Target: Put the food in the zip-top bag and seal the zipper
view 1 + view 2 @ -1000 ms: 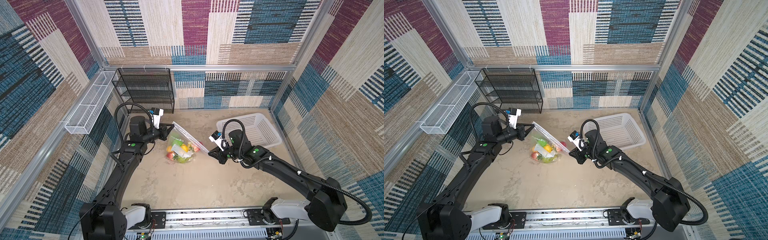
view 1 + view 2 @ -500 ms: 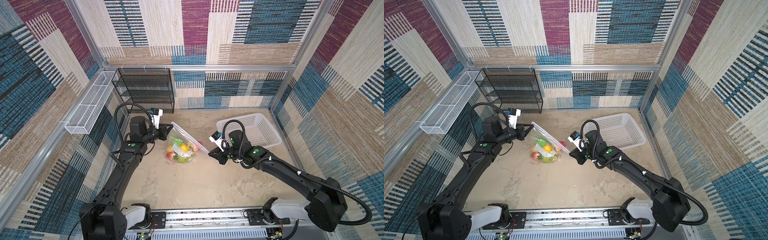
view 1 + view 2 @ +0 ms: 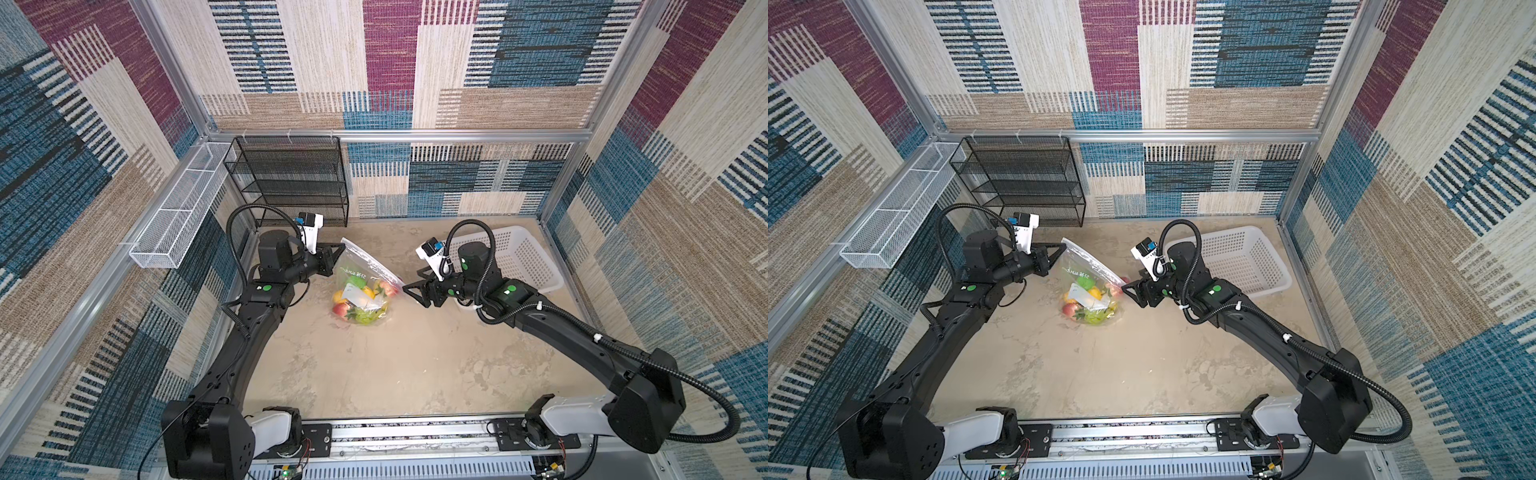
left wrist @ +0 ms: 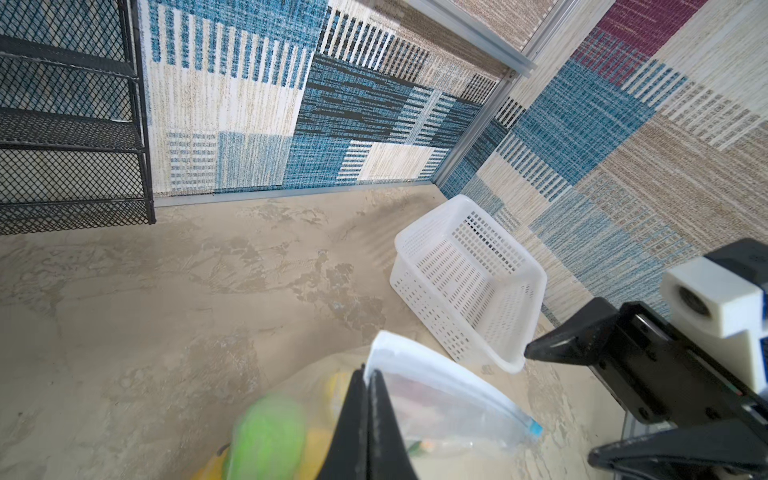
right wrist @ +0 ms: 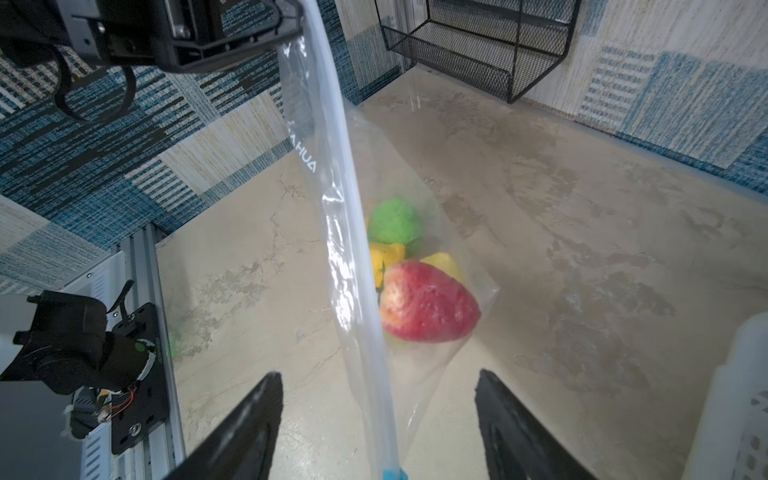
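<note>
The clear zip-top bag (image 3: 360, 270) (image 3: 1084, 270) hangs from its upper corner, bottom resting on the table. My left gripper (image 3: 340, 246) (image 3: 1064, 245) (image 4: 368, 372) is shut on that corner. The food (image 3: 359, 299) (image 3: 1090, 303) lies inside: a red fruit (image 5: 428, 303), a green piece (image 5: 392, 222) and yellow ones. The whitish zipper (image 5: 345, 232) (image 3: 372, 264) slopes down to a light-blue slider tab (image 5: 392, 473) (image 4: 535, 427). My right gripper (image 3: 413, 279) (image 3: 1130, 278) (image 5: 378, 374) is open at that lower end, with the track running between its fingers, untouched.
A white perforated basket (image 3: 523, 257) (image 3: 1246, 257) (image 4: 465, 274) stands behind the right arm at the back right. A black mesh shelf (image 3: 291, 183) sits against the back wall. A white wire tray (image 3: 178, 216) hangs on the left wall.
My right gripper's jaws have opened, letting go of the slider end of the zipper. The left gripper still holds the bag's corner in the same place.
</note>
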